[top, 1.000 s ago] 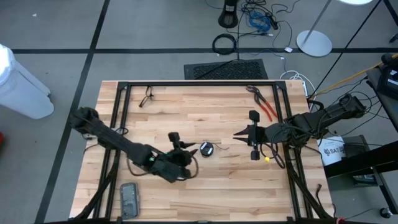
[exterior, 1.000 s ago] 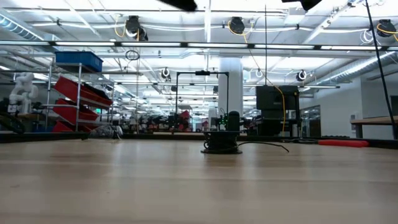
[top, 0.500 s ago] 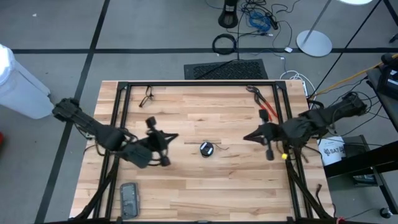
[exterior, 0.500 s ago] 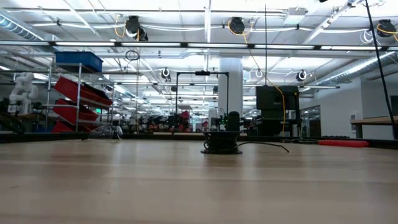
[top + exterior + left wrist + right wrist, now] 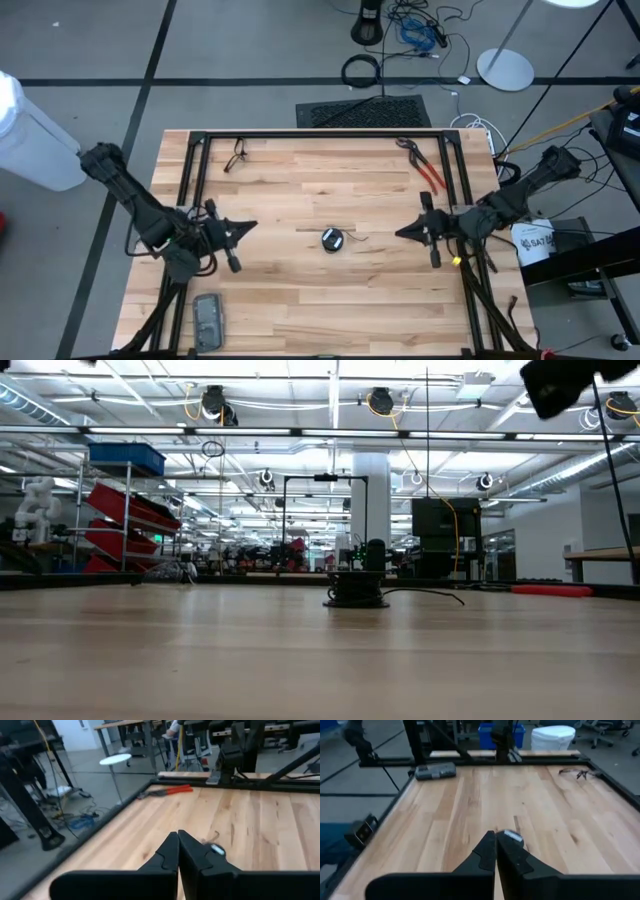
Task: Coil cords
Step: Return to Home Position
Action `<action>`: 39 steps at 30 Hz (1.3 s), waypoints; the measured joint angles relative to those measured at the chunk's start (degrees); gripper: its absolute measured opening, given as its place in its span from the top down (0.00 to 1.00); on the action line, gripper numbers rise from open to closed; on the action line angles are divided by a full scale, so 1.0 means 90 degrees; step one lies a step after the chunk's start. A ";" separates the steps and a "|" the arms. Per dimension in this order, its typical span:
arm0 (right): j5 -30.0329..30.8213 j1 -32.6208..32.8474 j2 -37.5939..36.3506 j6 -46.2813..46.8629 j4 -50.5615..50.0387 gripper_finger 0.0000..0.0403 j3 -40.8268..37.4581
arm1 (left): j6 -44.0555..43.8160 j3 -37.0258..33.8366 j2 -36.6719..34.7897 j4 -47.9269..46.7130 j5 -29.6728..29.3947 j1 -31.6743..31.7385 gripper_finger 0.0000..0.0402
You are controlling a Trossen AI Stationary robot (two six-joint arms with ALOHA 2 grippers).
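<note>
Here the cord (image 5: 331, 239) is seen wound into a small coil at the middle of the table (image 5: 300, 295), with a short tail trailing toward the right side. The left gripper (image 5: 250, 225) is held over the left part and the right gripper (image 5: 400, 234) over the right part, both well apart from the cord. Each pair of jaws is pressed together on nothing.

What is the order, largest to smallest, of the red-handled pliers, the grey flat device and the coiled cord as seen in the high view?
1. Red-handled pliers: longest, though thin.
2. Grey flat device: shorter but wider, so close to the pliers.
3. Coiled cord: clearly smallest.
</note>
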 joint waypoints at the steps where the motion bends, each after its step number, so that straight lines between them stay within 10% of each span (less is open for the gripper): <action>1: -0.0002 0.0000 -0.0016 -0.0024 0.0197 1.00 -0.0211 | 0.0005 -0.0355 -0.0095 0.0393 0.0002 0.0000 0.99; 16: -0.0958 -0.0555 -0.0459 0.0037 0.3757 1.00 -0.2860 | 0.1975 -0.4167 -0.0948 0.6790 0.2136 0.1088 0.99; 39: -0.1852 -0.1605 -0.1063 0.0228 0.3349 1.00 -0.3381 | 0.2854 -0.4752 -0.2375 0.7028 0.4524 0.2140 0.99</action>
